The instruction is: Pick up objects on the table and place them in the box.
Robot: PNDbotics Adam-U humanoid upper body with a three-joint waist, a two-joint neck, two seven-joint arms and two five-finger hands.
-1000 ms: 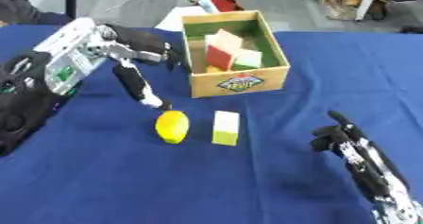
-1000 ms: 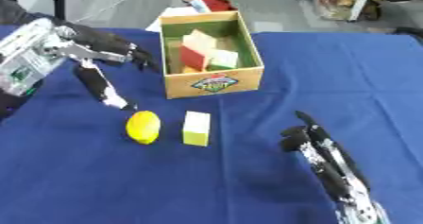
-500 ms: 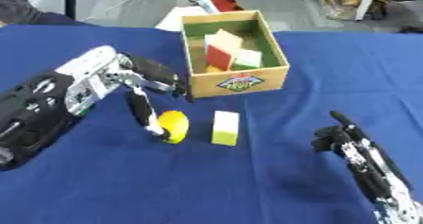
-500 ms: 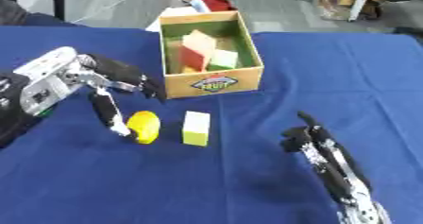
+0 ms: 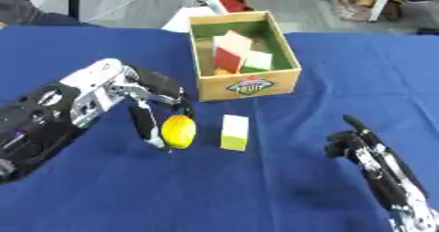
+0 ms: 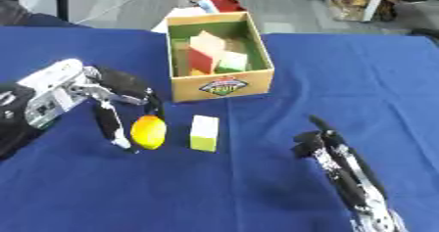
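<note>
A yellow lemon [image 5: 178,131] lies on the blue table, with a white and yellow-green block [image 5: 233,132] just to its right. My left hand [image 5: 144,104] reaches down over the lemon from the left; its thumb stands left of the fruit and its fingers curve over the top and right side, open around it. The wooden box [image 5: 245,84] behind them holds several coloured blocks [image 5: 233,54]. My right hand [image 5: 353,143] hovers at the lower right with relaxed fingers, holding nothing.
A red and white thing [image 5: 225,3] lies behind the box at the table's far edge. Blue cloth [image 5: 103,192] covers the table on all sides.
My left hand has come down and forward from beside the box until its thumb and fingers bracket the lemon. The right hand, the lemon and the block have stayed put.
</note>
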